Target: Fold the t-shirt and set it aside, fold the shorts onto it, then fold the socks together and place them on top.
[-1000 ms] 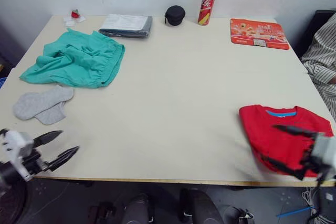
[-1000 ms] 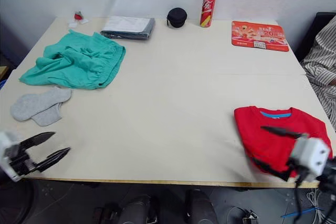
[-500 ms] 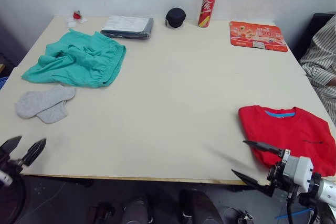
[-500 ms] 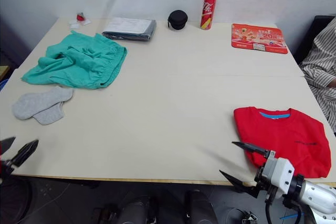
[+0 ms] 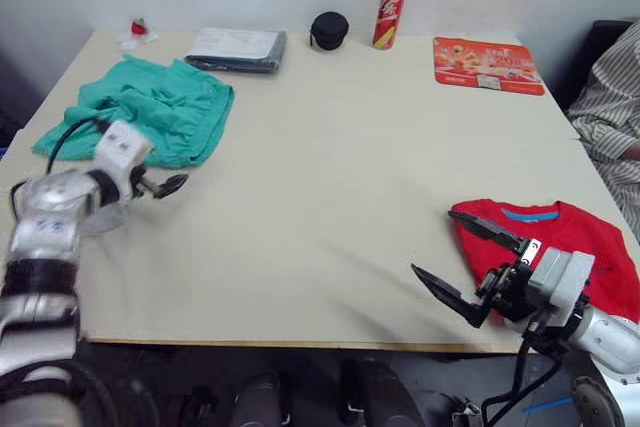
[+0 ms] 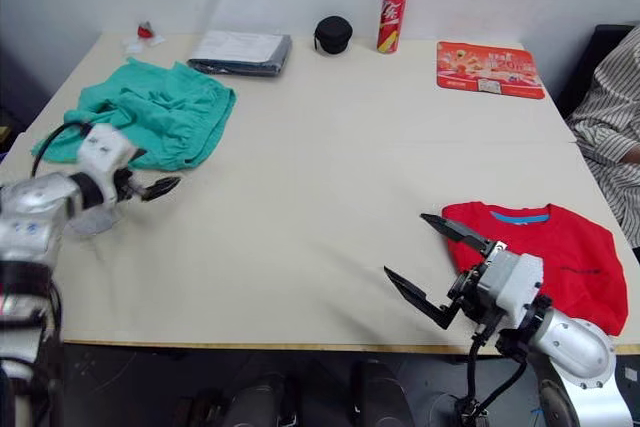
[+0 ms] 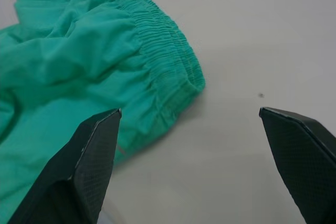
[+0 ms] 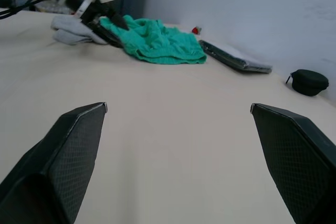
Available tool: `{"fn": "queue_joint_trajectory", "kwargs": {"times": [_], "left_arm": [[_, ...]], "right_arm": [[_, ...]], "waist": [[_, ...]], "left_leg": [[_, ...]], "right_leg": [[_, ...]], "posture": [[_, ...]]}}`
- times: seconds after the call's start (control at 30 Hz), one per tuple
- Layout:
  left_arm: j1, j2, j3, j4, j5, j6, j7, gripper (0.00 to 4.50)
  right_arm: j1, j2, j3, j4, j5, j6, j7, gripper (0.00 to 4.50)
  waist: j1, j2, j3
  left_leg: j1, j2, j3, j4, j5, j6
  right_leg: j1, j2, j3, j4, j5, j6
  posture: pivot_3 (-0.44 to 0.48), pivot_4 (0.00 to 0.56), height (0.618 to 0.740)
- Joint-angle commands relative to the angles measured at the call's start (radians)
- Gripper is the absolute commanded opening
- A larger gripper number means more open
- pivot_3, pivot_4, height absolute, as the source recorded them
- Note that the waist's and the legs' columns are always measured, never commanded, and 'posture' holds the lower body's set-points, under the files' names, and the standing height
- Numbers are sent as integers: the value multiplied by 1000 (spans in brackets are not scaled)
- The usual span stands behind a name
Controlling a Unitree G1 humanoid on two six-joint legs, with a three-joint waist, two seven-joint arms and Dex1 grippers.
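Observation:
The red t-shirt [image 5: 585, 252] lies folded at the table's front right. My right gripper [image 5: 458, 262] hovers open just left of it, over the front edge, with nothing between its fingers. Crumpled at the far left are the teal-green shorts [image 5: 150, 112]. My left gripper [image 7: 190, 111] stands open right by the corner of their elastic waistband, apart from the cloth and over bare table. The light-grey socks [image 8: 71, 31] lie beside the shorts, behind my left arm, and in the head views the arm mostly covers them.
Along the table's far edge stand a folded grey cloth [image 5: 237, 48], a black pouch [image 5: 329, 29], a red can [image 5: 390, 10] and an orange mat [image 5: 488, 63]. A person's striped sleeve [image 5: 610, 107] shows at the right side. The cream table [image 5: 320, 167] is bare across its middle.
My left gripper has moved from over the table's front left corner to beside the shorts. My right gripper has moved left and up, from over the t-shirt to its left side.

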Motion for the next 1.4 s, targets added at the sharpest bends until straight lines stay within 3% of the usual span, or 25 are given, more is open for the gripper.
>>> {"fn": "queue_joint_trajectory", "kwargs": {"times": [0.03, 0.13, 0.4, 0.5, 0.7, 0.83, 0.97, 1.1, 1.27, 1.4], "left_arm": [[-146, -27, -59, 265, 116, -98, 72, 4376], [-228, -53, -94, 409, 173, -76, 97, 3810], [-296, -55, -51, 497, 175, -28, 91, 1135], [-306, -70, 24, 494, 118, -124, 69, 139], [-368, -103, 116, 467, 46, -285, -37, 41], [-440, -186, 137, 402, -26, -388, -297, 41], [-441, -270, 113, 314, -87, -346, -555, 41], [-304, -355, 5, 41, -132, -177, -775, 41], [-21, -464, -131, -362, -157, 6, -749, 41], [174, -534, -172, -573, -163, 109, -599, 41]], "right_arm": [[1, 31, 11, 2, -26, -40, -29, 4497], [-3, 52, 11, 3, -46, -55, -55, 4500], [5, 63, -10, -5, -73, -71, -109, 4500], [1, 63, -11, -1, -73, -68, -121, 4500], [-3, 51, -2, 8, -78, -60, -122, 4500], [2, 35, 8, 13, -76, -43, -103, 4500], [7, 28, 11, 16, -80, -42, -99, 4500], [33, 9, -5, 8, -73, -30, -83, 4500], [103, -29, -68, -2, -47, -21, -61, 4500], [138, 3, -112, -36, -28, -3, -121, 4500]], "waist": [[-3, -2, 1], [-6, -3, 1], [-4, -6, 3], [-2, -7, 4], [9, -10, 5], [28, -10, 5], [27, -10, 5], [17, -9, 5], [8, -8, 6], [9, -8, 6]], "left_leg": [[0, 0, 1, 0, 0, 0], [0, 0, 3, 1, 0, 1], [1, 0, 4, 4, 0, 0], [1, 1, 3, 5, 1, 0], [0, 1, 2, 7, 1, 0], [-1, 0, 3, 11, 0, 1], [-2, 0, 3, 13, -1, 2], [-2, 1, 4, 14, -1, 2], [0, 2, 3, 14, 0, 1], [0, 1, 3, 16, 0, 1]], "right_leg": [[0, 0, 0, 0, 0, 1], [-1, 1, 1, 1, 0, 2], [-2, 0, 3, 8, -1, 3], [-2, 0, 3, 9, -1, 2], [-2, -1, 2, 9, -1, 2], [-1, 0, 1, 9, -1, 2], [-1, 0, -1, 9, -1, 3], [-1, 3, -1, 9, -1, 3], [-1, 3, 7, 13, -3, 4], [-1, 2, 9, 15, -3, 5]], "posture": [[0, 150, 740], [0, 150, 740], [0, 150, 740], [0, 150, 740], [0, 150, 740], [0, 150, 740], [0, 150, 740], [0, 150, 740], [0, 150, 740], [0, 150, 740]]}}
